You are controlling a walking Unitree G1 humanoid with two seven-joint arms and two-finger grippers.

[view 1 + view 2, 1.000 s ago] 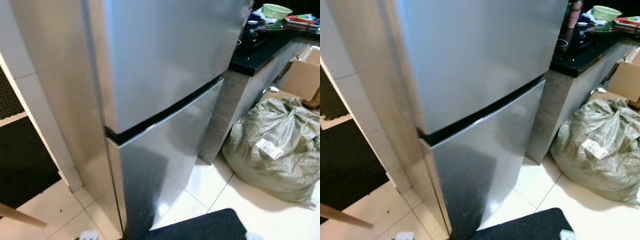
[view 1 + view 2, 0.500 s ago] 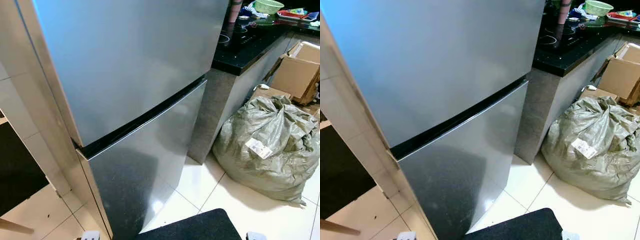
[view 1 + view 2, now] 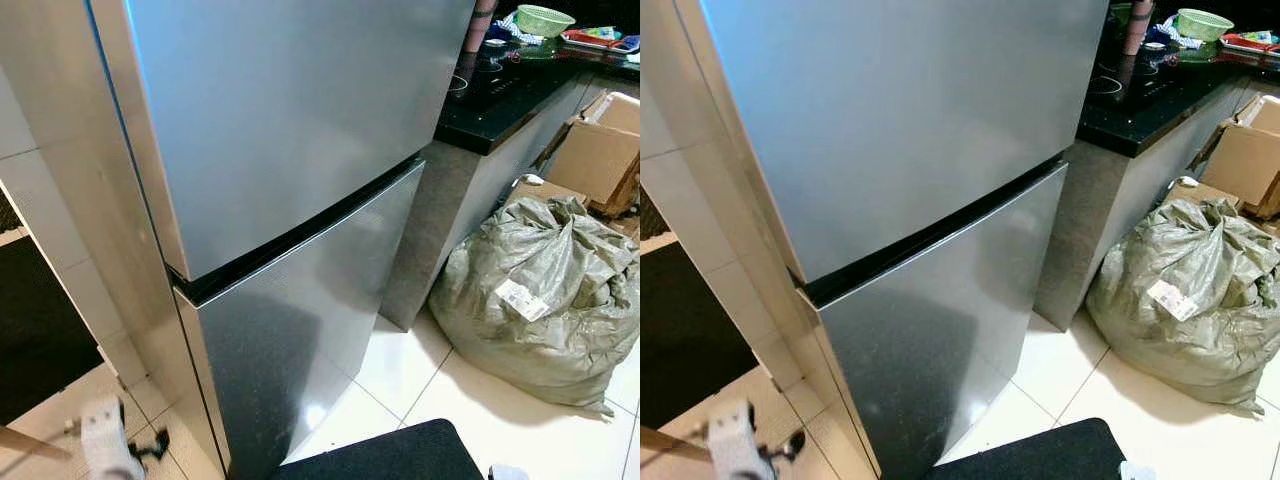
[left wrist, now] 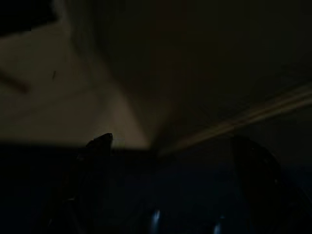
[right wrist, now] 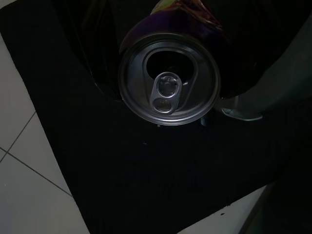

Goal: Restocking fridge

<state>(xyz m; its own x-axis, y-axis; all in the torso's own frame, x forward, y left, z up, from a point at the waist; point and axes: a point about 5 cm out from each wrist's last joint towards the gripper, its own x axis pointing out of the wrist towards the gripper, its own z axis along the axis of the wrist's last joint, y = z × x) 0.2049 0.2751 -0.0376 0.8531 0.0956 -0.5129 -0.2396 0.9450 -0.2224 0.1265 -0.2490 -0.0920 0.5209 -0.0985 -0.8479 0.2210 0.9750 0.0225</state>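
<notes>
Standing close before a tall silver fridge (image 3: 300, 150), both doors closed, with a dark seam between the upper door and the lower door (image 3: 300, 350). Set against a pale tiled wall (image 3: 700, 230) on the robot's left and just beside a dark-topped counter (image 3: 510, 95) on its right. On the far end of that counter, a green bowl (image 3: 545, 20) and some coloured clutter, too small to tell apart. On the white tiled floor (image 3: 480, 400), near the counter's base, a lumpy grey-green sack (image 3: 545, 290) bearing a white label, with cardboard boxes (image 3: 600, 150) behind it. At the near edge, a black mat (image 3: 390, 455) in front of the fridge.

Low at the robot's left, near the fridge's bottom corner: the left pincer (image 3: 110, 450), blurred, pale wrist and a black tip just made out; cannot tell whether clenched or released. Left wrist view very dark, with only vague finger outlines (image 4: 97, 161) against dim pale surfaces.

In the right wrist view: a drinks can (image 5: 168, 78), top facing the camera, silver lid with pull tab in place and the mouth open. Right pincer (image 5: 170, 58) grasping the can, black fingers (image 5: 102, 39) hugging the can's sides, the can sitting squarely between them, held above the black mat and white tiles.
</notes>
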